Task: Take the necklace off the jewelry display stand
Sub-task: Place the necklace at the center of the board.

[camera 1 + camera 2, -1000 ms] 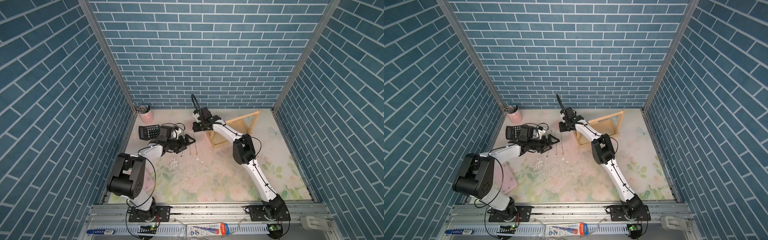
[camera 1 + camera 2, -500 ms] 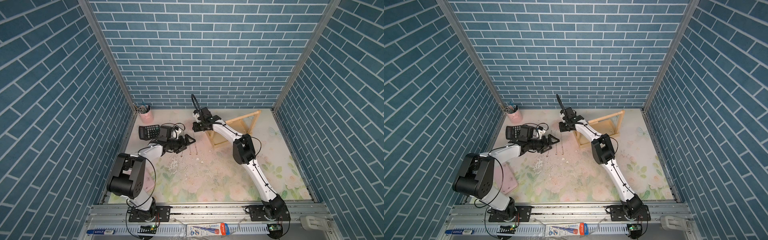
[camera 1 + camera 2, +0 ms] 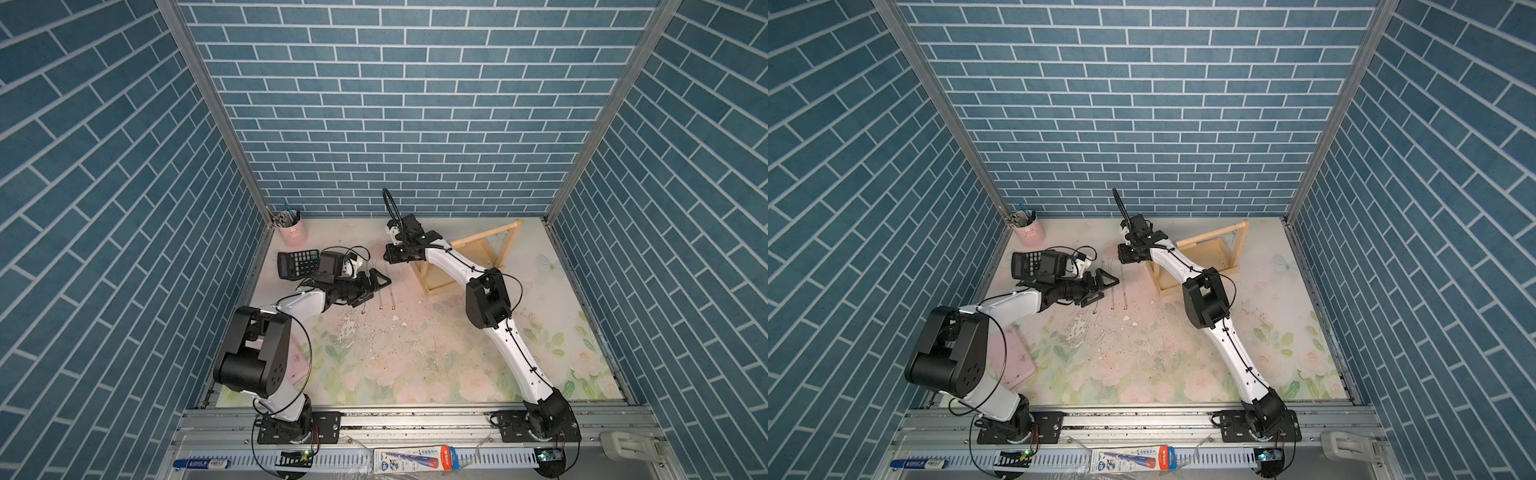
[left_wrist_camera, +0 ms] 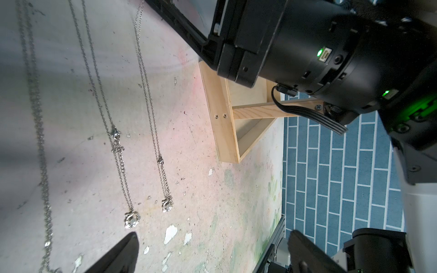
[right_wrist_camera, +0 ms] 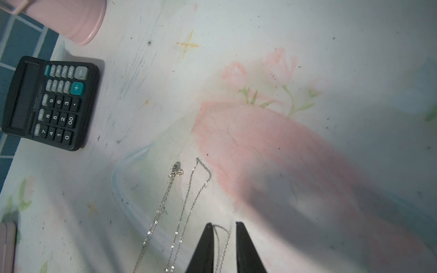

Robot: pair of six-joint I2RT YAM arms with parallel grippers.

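Three thin silver necklaces lie side by side on the flowered mat (image 3: pixel 415 353), left of the jewelry display stand (image 3: pixel 484 237). In the left wrist view the two nearer the stand show pendants (image 4: pixel 132 218). The pale-wood stand (image 3: pixel 1212 236) shows nothing on its bar (image 4: pixel 260 110). My right gripper (image 5: pixel 222 224) points down at the mat beside the stand's left end. Its jaws stand slightly apart, open, and the end loop of one necklace (image 5: pixel 222 238) lies on the mat between them. My left gripper (image 4: pixel 212 236) is wide open, low beside the chains (image 3: pixel 379 291), holding nothing.
A black calculator (image 3: pixel 297 264) lies at the far left, partly under my left wrist. A pink cup (image 3: pixel 292 232) with pens stands in the back left corner. A flat pink case (image 3: pixel 1013 357) lies under my left arm. White flakes (image 3: pixel 349 332) dot the mat.
The right gripper's jaws have parted a little over the necklace's end. Neither arm has visibly moved, and the left gripper stays wide open.
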